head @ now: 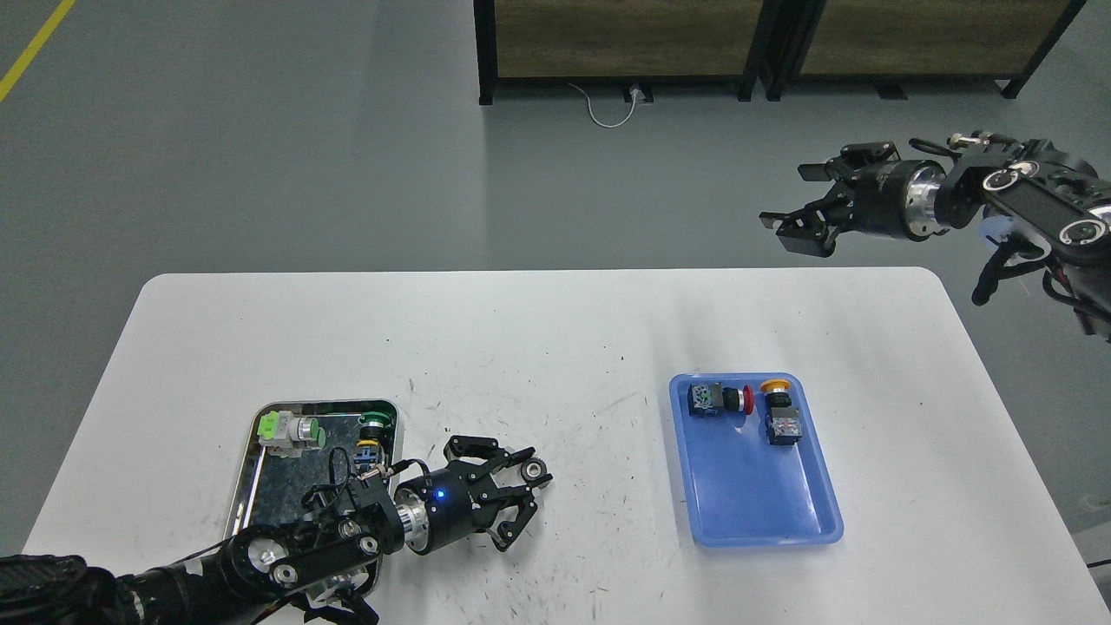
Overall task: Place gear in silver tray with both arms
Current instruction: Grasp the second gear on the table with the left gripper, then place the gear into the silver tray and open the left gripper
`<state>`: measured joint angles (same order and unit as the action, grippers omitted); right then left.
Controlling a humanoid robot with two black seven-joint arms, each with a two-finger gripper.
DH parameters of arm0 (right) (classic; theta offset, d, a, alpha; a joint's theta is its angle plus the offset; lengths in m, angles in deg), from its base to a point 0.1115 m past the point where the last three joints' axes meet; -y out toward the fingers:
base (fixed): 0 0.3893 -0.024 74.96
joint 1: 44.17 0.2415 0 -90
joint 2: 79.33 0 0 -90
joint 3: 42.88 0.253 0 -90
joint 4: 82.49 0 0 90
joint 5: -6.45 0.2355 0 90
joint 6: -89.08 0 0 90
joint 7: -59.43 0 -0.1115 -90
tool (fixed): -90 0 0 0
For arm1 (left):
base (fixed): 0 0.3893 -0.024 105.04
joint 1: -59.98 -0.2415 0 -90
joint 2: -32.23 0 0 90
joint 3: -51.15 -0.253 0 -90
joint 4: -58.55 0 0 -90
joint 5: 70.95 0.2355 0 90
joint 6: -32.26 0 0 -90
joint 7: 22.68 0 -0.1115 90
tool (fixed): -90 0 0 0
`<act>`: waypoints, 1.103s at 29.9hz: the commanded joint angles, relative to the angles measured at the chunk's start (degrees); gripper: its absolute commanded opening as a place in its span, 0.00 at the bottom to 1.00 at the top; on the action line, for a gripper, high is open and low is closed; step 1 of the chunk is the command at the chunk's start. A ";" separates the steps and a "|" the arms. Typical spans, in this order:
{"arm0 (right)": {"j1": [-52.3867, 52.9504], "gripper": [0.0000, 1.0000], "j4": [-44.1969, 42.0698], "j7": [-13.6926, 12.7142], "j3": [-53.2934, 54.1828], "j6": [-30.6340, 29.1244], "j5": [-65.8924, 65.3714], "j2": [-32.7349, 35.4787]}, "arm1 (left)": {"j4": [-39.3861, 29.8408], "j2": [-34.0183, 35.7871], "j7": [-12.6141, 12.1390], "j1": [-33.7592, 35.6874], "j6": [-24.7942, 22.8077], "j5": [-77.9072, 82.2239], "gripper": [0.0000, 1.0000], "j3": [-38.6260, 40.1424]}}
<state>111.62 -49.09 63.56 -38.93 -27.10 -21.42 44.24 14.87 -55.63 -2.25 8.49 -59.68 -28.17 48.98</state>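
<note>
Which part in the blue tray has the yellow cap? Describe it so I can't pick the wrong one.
Find the blue plastic tray on the right half of the white table. Two push-button switches lie at its far end. Yours is the right-hand switch, lying lengthwise with a yellow cap; its neighbour has a red cap.

A grey, smooth floor [260, 156] is seen across the upper half of the view, and a yellow line [35, 48] is painted on it at ten o'clock. At twelve to one o'clock, two wood-panelled units in black frames [625, 39] are stood side by side, with a white cable [603, 108] trailed on the floor beneath the left one. The lower half is filled by a white table [555, 347] with rounded corners, its top marked by dark scuffs.
</note>
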 commanded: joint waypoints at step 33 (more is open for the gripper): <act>0.04 0.82 -4.14 0.18 0.09 0.60 0.00 -4.48 | -30.94 43.56 1.01 -3.34 -4.47 -0.32 0.30 9.56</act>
<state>111.72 -52.88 63.75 -38.78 -26.53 -21.41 40.03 -15.64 -13.15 -2.10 7.58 -64.25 -28.85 58.68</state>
